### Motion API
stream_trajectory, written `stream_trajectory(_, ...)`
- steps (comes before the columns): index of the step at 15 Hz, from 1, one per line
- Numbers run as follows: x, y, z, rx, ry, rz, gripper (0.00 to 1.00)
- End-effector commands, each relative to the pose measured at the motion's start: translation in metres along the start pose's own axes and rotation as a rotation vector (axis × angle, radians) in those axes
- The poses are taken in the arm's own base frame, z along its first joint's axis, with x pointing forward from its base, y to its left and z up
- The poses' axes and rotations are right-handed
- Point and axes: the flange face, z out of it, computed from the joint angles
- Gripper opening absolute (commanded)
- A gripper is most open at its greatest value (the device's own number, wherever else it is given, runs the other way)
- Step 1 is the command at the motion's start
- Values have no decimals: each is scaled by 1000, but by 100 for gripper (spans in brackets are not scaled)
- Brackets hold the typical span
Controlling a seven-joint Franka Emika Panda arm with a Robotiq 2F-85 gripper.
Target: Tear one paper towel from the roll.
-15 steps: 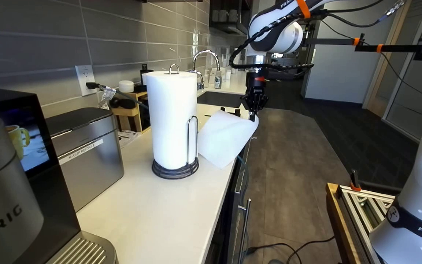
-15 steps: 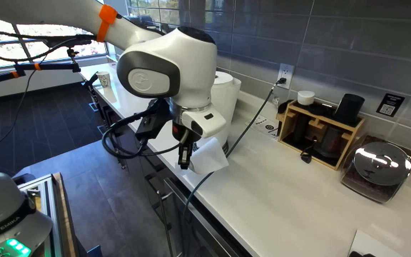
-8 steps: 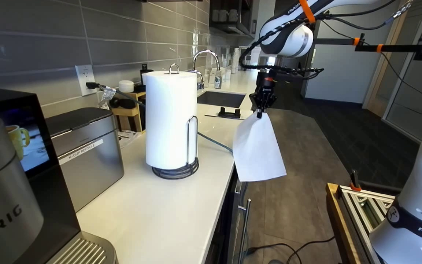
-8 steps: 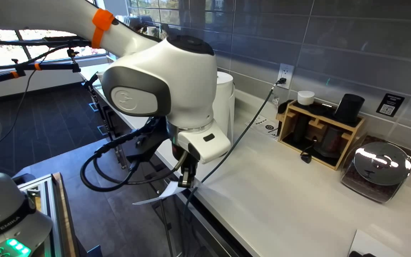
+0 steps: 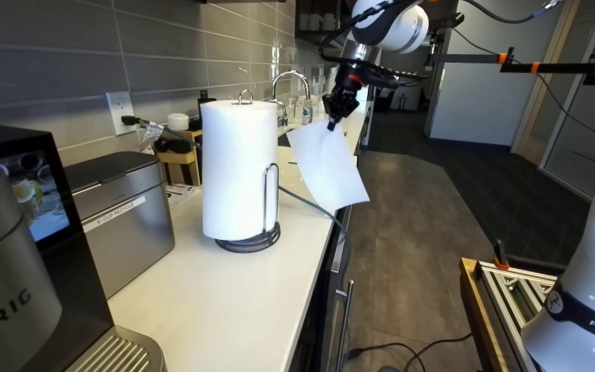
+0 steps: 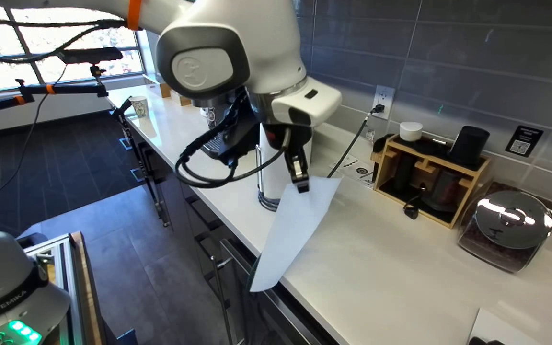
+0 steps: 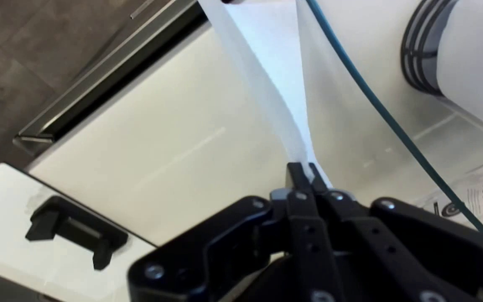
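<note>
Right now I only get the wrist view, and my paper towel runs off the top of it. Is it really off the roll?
Observer: It looks like it: in an exterior view there is a clear gap between the paper towel and the roll.
Operator: Yay! And that blue cable in my picture, where does it go?
Observer: In both exterior views, one end is plugged into a wall outlet.
Operator: What's near the roll that I can't see?
Observer: A grey box labelled K-CUP RECYCLE, which shows in an exterior view.
</note>
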Motion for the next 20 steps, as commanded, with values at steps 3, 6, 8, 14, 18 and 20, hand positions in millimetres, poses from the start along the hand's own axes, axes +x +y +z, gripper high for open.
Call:
stream_trajectory(3,54,-15,-44,-25,161,-20,0)
stream_trajectory(6,77,-16,-44,7,170,-31,0)
stream_trajectory(8,95,-20,-29,29,161,-22,0)
stream_trajectory(14,132,-38,46,51,56,-18,0)
stream_trajectory(18,140,-42,67,31,-16,-11,28)
stream_trajectory(20,141,-40,71,28,-56,-10,40)
